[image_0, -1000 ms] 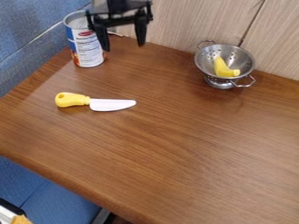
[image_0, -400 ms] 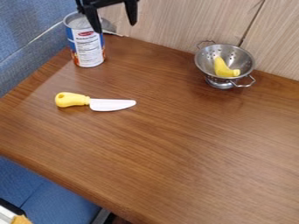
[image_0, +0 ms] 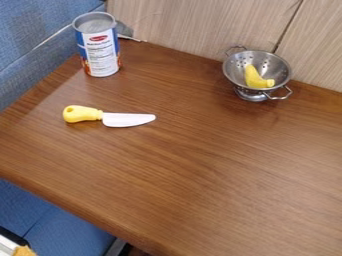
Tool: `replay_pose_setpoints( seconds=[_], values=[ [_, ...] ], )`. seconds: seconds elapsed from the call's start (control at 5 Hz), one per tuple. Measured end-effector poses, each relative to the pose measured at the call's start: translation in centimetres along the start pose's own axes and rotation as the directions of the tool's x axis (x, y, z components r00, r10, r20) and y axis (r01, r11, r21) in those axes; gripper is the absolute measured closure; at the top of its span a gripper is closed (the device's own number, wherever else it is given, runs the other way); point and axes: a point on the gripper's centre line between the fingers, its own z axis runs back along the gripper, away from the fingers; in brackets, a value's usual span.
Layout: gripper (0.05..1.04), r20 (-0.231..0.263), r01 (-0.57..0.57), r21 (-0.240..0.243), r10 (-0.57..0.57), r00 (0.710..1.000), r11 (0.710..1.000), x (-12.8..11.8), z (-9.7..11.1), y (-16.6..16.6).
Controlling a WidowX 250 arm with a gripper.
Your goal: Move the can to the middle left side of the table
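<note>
The can (image_0: 100, 50), with a silver top and a blue, white and red label, stands upright at the back left corner of the brown wooden table (image_0: 200, 165). Its base rests on the tabletop, close to the blue padded surface on the left and the wood-grain panel behind.
A toy knife (image_0: 128, 119) with a yellow handle lies in front of the can, toward the table's left side. At the back right stands a metal colander (image_0: 274, 64) with a yellow toy banana (image_0: 256, 77) inside. A panel (image_0: 200, 25) borders the back edge.
The gripper, which hung open over the can's right side, has moved up and out past the top edge. The can, knife and colander have not moved.
</note>
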Motion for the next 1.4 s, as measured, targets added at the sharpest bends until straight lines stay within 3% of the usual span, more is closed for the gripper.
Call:
replay_pose_setpoints(
  seconds=[0.2,0.6,1.2,1.4],
  values=[
    [0.083,0.047,-0.091,0.031,0.090,0.995,0.995,3.0,-0.6,-0.1],
    [0.083,0.095,-0.167,0.129,0.155,0.983,0.977,5.1,-2.4,0.8],
    [0.083,0.114,-0.247,0.296,0.223,0.968,0.923,6.8,-5.1,4.4],
    [0.082,0.080,-0.239,0.333,0.226,0.971,0.912,6.6,-5.3,5.5]
  ],
)
